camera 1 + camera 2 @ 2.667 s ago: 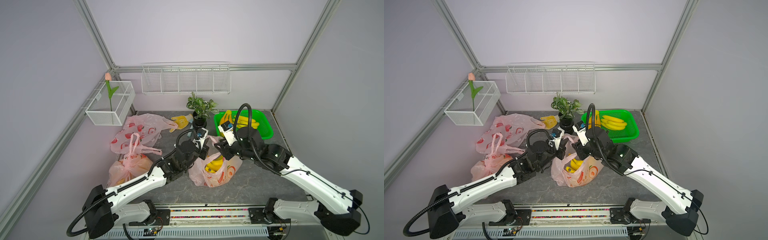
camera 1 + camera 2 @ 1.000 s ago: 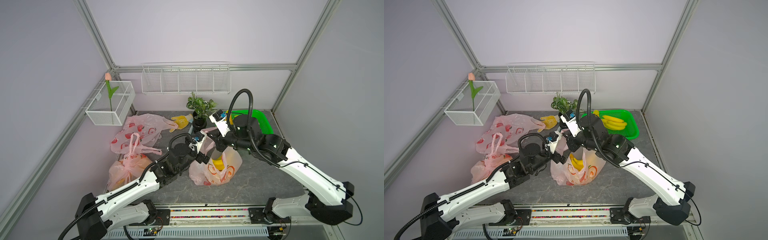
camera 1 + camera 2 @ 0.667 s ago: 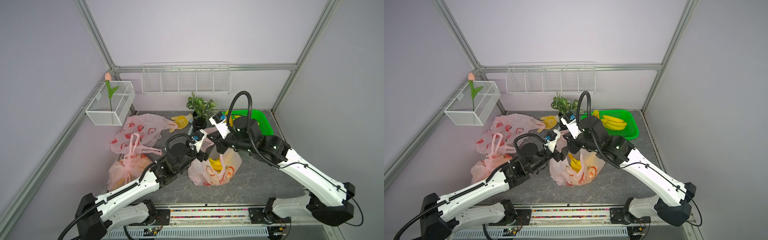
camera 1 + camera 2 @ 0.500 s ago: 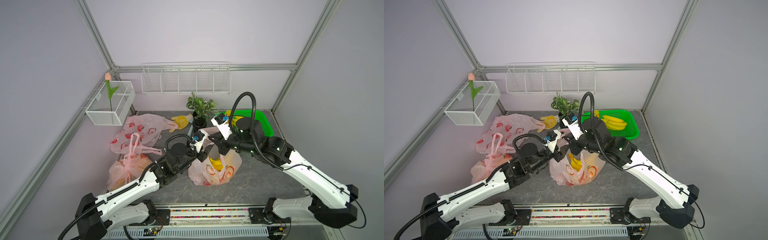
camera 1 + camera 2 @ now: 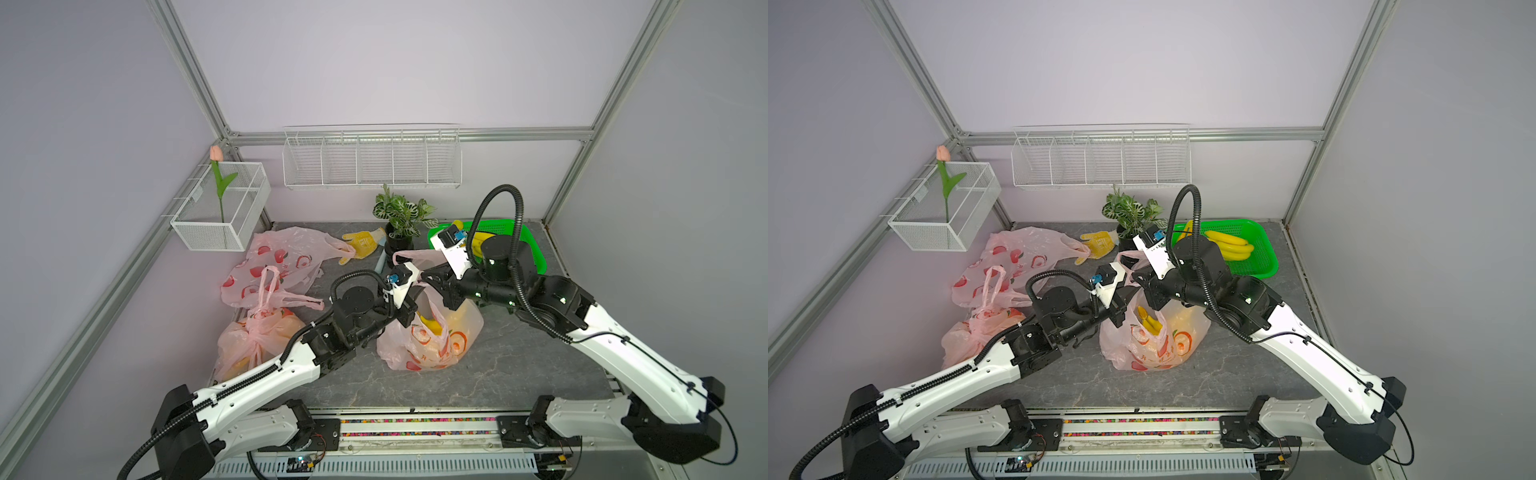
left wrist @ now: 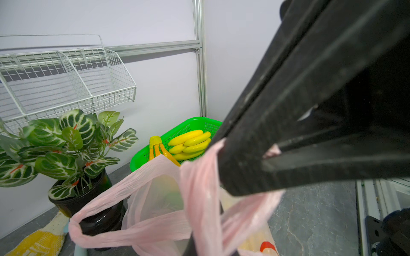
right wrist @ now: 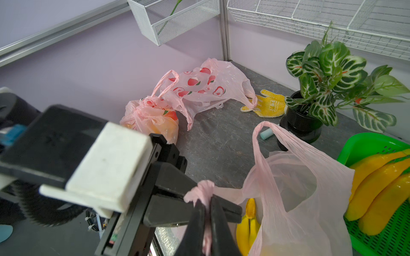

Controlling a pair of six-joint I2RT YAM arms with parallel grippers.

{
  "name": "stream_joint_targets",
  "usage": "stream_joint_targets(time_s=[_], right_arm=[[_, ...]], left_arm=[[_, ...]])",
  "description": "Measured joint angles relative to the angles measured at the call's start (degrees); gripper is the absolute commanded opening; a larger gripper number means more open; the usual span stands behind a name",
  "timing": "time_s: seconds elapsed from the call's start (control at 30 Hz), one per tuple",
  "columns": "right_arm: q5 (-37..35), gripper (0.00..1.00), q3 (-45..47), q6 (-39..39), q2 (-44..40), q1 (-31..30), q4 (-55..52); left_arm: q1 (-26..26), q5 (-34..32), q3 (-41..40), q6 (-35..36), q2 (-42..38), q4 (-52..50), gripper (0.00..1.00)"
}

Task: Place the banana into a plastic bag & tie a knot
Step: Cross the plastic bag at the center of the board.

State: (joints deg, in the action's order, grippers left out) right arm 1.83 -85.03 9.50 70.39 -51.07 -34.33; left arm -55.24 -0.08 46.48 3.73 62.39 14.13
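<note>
The plastic bag (image 5: 432, 336) sits mouth-up on the grey surface (image 5: 519, 374) at the centre of the frame in both top views. A banana bunch (image 5: 1148, 322) shows yellow inside it, so I'd say the fruit is in and only the knot is left.

Both arms meet over the bag's mouth. In the right wrist view the left pincer (image 7: 193, 198) is clamped on the twisted handle (image 7: 203, 188). The right pincer (image 7: 206, 206) nips the same strand right beside it. The free handle (image 5: 415, 252) arches just above centre, beside the black pot (image 5: 401, 245), and nothing holds it.

To tie well, I reckon one arm should keep the strand taut while the other lets go and fetches that loop. The film looks thin, so pull slowly.

- **Wall rack (image 5: 370, 158):** upper centre, with nothing showing in its compartments.
- **Tied bag (image 5: 257, 332):** left of centre, bulging with something orange-yellow.
- **Wire basket (image 5: 220, 232):** upper left, holding a tulip (image 5: 216, 174).
- **Green tray (image 5: 1262, 257):** right of centre, holding spare bananas (image 5: 1229, 247).
- **The pot:** holds a leafy plant (image 5: 403, 210).
</note>
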Motion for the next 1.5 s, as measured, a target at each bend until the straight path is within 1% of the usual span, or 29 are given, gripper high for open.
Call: stream_joint_targets(time_s=[0.07, 0.1, 0.13, 0.17, 0.2, 0.27, 0.3, 0.33, 0.4, 0.47, 0.57, 0.67, 0.77, 1.0, 1.13, 1.3, 1.47, 1.5], right_arm=[[0.0, 0.21, 0.5, 0.1, -0.8, 0.7, 0.4], [-0.1, 0.26, 0.8, 0.0, -1.2, 0.9, 0.7], [-0.3, 0.36, 1.2, -0.2, -1.8, 1.1, 1.0], [-0.6, 0.48, 1.6, -0.7, -2.4, 1.3, 1.1], [-1.0, 0.57, 2.1, -0.9, -3.1, 1.5, 1.4], [-2.8, 0.80, 3.8, -2.0, -5.0, 2.2, 2.0], [-3.8, 0.88, 4.9, -2.7, -6.0, 2.6, 2.5], [-5.0, 0.94, 6.1, -3.3, -7.1, 3.0, 2.9], [-7.3, 1.00, 8.7, -4.8, -9.4, 4.0, 3.9], [-8.9, 0.96, 11.1, -6.4, -11.0, 4.8, 5.4], [-10.4, 0.95, 14.9, -9.8, -12.2, 5.2, 8.7], [-10.6, 0.93, 18.4, -14.1, -11.6, 5.2, 11.6], [-10.2, 0.93, 20.1, -18.3, -9.3, 5.3, 12.8], [-9.4, 0.92, 20.1, -26.2, -0.6, 5.6, 16.4], [-9.0, 0.89, 20.1, -30.6, 4.3, 5.9, 19.8], [-9.0, 0.89, 18.8, -36.1, 10.2, 7.0, 22.8], [-6.6, 0.89, 16.9, -40.0, 13.8, 8.6, 23.9], [-6.2, 0.91, 16.4, -40.7, 14.4, 8.8, 24.0]], left_arm=[[0.2, -0.3, 0.0, -0.6, 0.3, -0.2, 0.00], [0.2, -0.5, 0.0, -1.0, 0.5, -0.3, 0.00], [0.3, -0.7, 0.0, -1.4, 0.6, -0.7, 0.00], [0.5, -1.0, 0.0, -1.8, 0.6, -1.0, 0.00], [0.6, -1.1, 0.0, -2.1, 0.6, -1.2, 0.00], [0.9, -1.2, -0.3, -3.0, 0.3, -1.2, 0.00], [1.1, -1.2, -0.5, -3.4, 0.0, -1.2, 0.00], [1.4, -1.2, -0.8, -3.8, -0.3, -1.3, 0.00], [2.0, -1.1, -1.1, -4.5, -0.8, -1.8, 0.00], [2.8, -0.9, -1.5, -5.2, -1.4, -2.1, 0.00], [4.5, 0.4, -2.4, -6.4, -2.9, -2.3, 0.00], [6.6, 2.6, -3.8, -7.9, -4.5, -2.0, 0.00], [7.7, 4.1, -4.9, -8.6, -5.6, -1.9, 0.00], [7.9, 6.5, -7.0, -9.2, -7.7, -1.2, 0.00], [8.2, 7.0, -7.5, -9.4, -8.1, -1.0, 0.00], [8.4, 7.5, -7.5, -9.4, -8.4, -0.9, 0.00], [8.4, 7.7, -7.9, -9.4, -9.4, -0.6, 0.00], [8.4, 7.7, -8.1, -9.6, -9.7, -0.5, 0.00]])
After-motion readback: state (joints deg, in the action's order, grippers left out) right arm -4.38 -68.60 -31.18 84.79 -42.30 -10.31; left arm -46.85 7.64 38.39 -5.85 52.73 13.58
